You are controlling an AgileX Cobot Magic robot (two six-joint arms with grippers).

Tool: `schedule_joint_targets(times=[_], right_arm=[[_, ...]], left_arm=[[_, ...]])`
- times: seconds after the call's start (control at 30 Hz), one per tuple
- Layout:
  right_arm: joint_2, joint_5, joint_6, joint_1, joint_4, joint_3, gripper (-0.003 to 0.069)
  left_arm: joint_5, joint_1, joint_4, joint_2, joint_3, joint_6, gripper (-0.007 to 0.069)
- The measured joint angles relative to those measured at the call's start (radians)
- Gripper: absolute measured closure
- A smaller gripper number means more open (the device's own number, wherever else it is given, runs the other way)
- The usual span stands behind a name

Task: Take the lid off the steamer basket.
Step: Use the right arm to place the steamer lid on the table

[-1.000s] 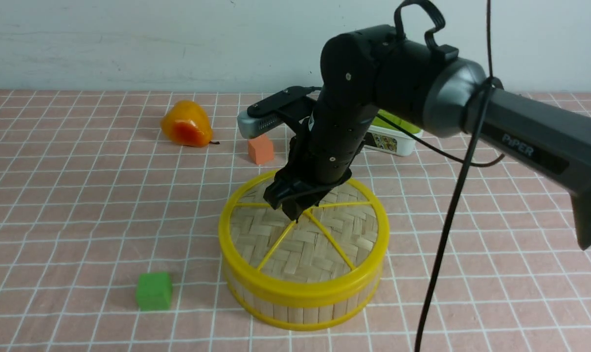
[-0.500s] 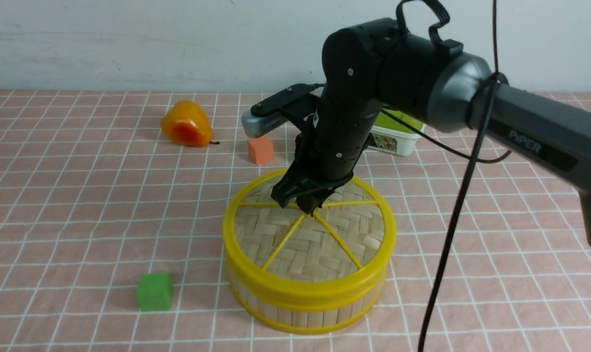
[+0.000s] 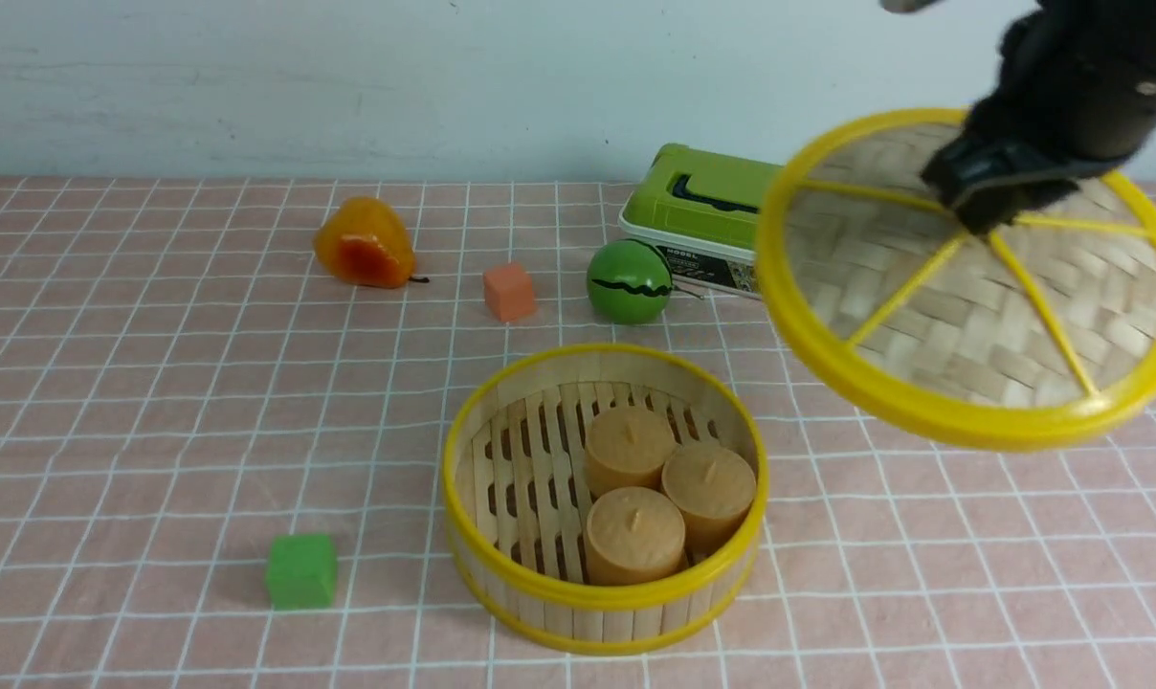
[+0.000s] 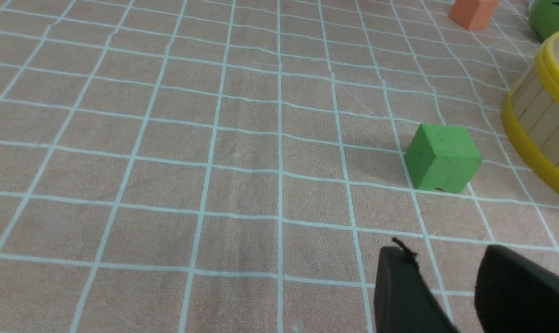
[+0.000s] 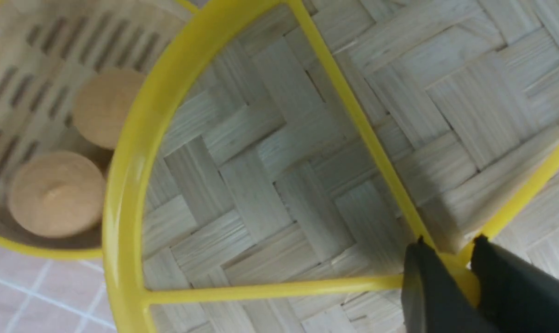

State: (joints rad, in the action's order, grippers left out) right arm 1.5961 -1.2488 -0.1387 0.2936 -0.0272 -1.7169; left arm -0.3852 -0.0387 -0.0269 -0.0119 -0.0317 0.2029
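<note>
My right gripper (image 3: 980,225) is shut on the centre knob of the lid (image 3: 970,316), a woven bamboo disc with a yellow rim and spokes. It holds the lid tilted in the air, up and to the right of the steamer basket (image 3: 540,588). The basket stands uncovered with three tan buns (image 3: 635,534) on its slatted floor. In the right wrist view the gripper (image 5: 450,254) pinches the yellow knob on the lid (image 5: 270,185), with the basket (image 5: 43,115) below. My left gripper (image 4: 446,259) is open and empty above the cloth, away from the basket.
A green cube (image 3: 300,570) lies left of the basket, and shows in the left wrist view (image 4: 441,157). An orange cube (image 3: 509,291), a green melon ball (image 3: 629,281), a green-and-white box (image 3: 702,220) and an orange-yellow pear (image 3: 364,243) sit behind.
My right gripper has lifted the lid off the basket and carried it up and to the right. The buns and melon ball have come into view.
</note>
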Motion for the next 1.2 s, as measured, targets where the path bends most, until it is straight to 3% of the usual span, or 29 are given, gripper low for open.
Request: schedule_joint_targets(times=[0.17, 0.37, 0.57, 0.87, 1.07, 1.2], right_arm=[[-0.072, 0.099, 0.001, -0.141, 0.045, 0.297, 0.0579], [-0.034, 0.354, 0.001, -0.162, 0.122, 0.488, 0.0579], [0.076, 0.516, 0.001, -0.164, 0.126, 0.506, 0.0579], [0.188, 0.572, 0.001, -0.164, 0.127, 0.506, 0.0577], [0.202, 0.582, 0.001, -0.164, 0.128, 0.505, 0.0513], [0.175, 0.513, 0.001, -0.164, 0.142, 0.453, 0.0370]], left_arm=[[0.000, 0.000, 0.000, 0.000, 0.000, 0.000, 0.0386], [0.000, 0.000, 0.000, 0.000, 0.000, 0.000, 0.0386], [0.000, 0.000, 0.000, 0.000, 0.000, 0.000, 0.0386], [0.000, 0.000, 0.000, 0.000, 0.000, 0.000, 0.0386], [0.000, 0.000, 0.000, 0.000, 0.000, 0.000, 0.0386], [0.000, 0.000, 0.000, 0.000, 0.000, 0.000, 0.0386]])
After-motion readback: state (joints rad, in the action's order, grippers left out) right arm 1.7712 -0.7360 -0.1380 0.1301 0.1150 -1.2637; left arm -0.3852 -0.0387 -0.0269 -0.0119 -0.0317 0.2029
